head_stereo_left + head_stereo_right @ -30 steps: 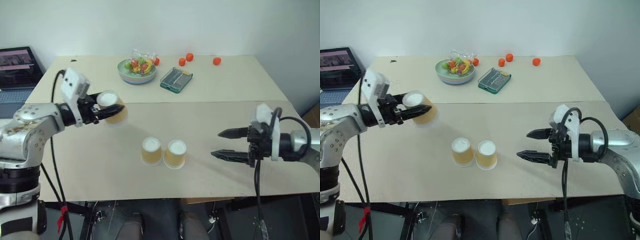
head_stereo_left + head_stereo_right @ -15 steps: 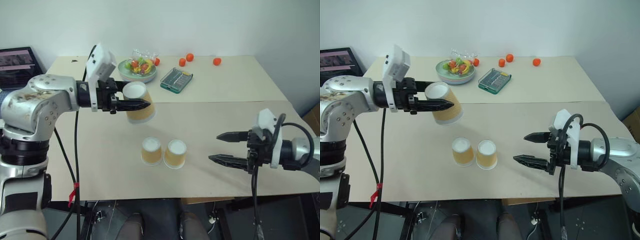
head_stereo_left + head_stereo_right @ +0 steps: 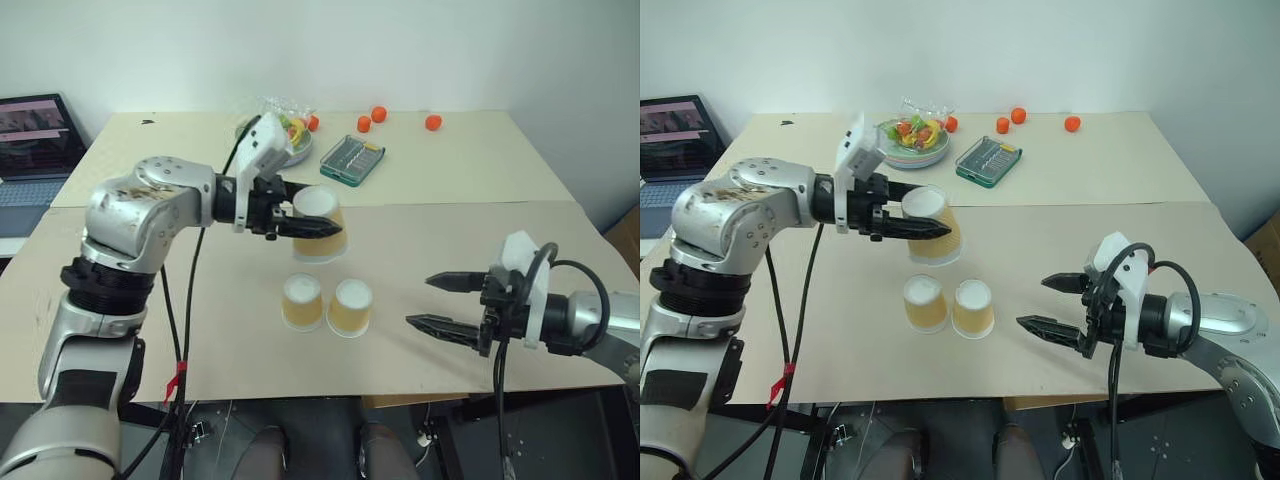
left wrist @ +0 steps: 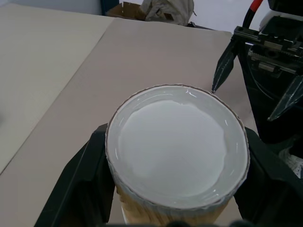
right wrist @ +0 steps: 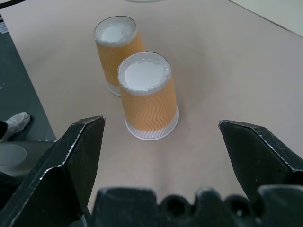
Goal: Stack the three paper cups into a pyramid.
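- Left eye view: the left gripper [image 3: 312,227] pinches the third cup [image 3: 320,224] by its sides, upside down with the white base up, in the air behind and above the two base cups.
- The base cups, the left one [image 3: 302,301] and the right one [image 3: 350,306], stand upside down just beside each other on the table [image 3: 480,250], touching or nearly so low down.
- The right gripper [image 3: 438,301] hovers off to the right of the pair with its jaws spread wide and nothing in them.
- To do the placing well, I judge the held cup should come over the seam between the two bases, sit level, and drop straight down so its rim bears on both.
- It looks a little tilted now; levelling it first would help.
- Let go gently and draw the fingers back sideways without brushing the lower cups, which are light and would slide easily.
- The right gripper could steady the pair if needed, but it is well clear now.
- Hard to tell: whether the two base cups actually touch; the right wrist view leaves it unclear.
- In the left wrist view the held cup hides the base pair, so alignment over the seam cannot be checked there.
- The held cup's open rim is out of sight in the left wrist view.
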Robot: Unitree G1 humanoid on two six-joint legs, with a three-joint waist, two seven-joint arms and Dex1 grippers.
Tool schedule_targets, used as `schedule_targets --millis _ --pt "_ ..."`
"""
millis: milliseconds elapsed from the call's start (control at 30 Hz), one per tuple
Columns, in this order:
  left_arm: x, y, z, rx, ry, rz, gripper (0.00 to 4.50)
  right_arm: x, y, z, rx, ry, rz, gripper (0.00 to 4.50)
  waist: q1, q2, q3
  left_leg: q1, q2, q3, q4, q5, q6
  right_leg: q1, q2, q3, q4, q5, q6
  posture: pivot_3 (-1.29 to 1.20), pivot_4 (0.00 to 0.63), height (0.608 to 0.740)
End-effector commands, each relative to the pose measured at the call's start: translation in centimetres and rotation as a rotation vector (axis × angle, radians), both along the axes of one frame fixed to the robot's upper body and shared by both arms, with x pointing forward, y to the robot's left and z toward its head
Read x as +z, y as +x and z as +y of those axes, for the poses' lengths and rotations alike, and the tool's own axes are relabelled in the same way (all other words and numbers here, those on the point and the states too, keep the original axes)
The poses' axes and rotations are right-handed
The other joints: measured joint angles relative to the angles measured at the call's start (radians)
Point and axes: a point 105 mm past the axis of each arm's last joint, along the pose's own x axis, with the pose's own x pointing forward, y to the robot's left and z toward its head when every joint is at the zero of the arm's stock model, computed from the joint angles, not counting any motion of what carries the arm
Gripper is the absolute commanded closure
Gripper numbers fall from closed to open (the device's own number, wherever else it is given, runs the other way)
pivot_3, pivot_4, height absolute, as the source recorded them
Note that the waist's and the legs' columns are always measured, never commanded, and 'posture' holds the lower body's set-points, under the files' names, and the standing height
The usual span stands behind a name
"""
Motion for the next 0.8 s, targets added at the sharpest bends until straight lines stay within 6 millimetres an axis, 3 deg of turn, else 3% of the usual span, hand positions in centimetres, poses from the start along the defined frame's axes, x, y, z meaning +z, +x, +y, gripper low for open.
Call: schedule_targets --millis 33,300,567,800 --pt "1.5 -1.2 -1.1 -0.077 0.0 -0.072 1.8 0.8 -0.2 0.2 0.001 -0.005 -0.044 0.0 0.0 0.0 0.0 0.0 0.0 0.0 0.0 0.0 0.0 0.0 0.0 0.0 0.0 0.0 0.0 0.0 0.15 0.74" --pt "0.7 -2.7 -1.7 -0.152 0.033 -0.064 1.8 0.7 0.0 0.1 -0.017 -0.013 -0.05 0.0 0.001 0.0 0.0 0.0 0.0 0.0 0.0 0.0 0.0 0.0 0.0 0.0 0.0 0.0 0.0 0.0 0.15 0.74" --pt "-0.3 -3.2 -1.1 -0.165 0.073 -0.054 1.8 0.7 0.1 0.0 -0.022 -0.014 -0.055 0.0 -0.001 0.0 0.0 0.0 0.0 0.0 0.0 0.0 0.0 0.0 0.0 0.0 0.0 0.0 0.0 0.0 0.15 0.74" --pt "-2.4 -3.7 -0.7 -0.166 0.094 -0.023 1.8 0.8 0.3 -0.1 -0.024 -0.014 -0.058 0.0 0.001 0.0 0.0 0.0 0.0 0.0 0.001 0.0 0.0 0.0 0.0 0.0 0.0 0.0 0.0 0.0 0.15 0.74"
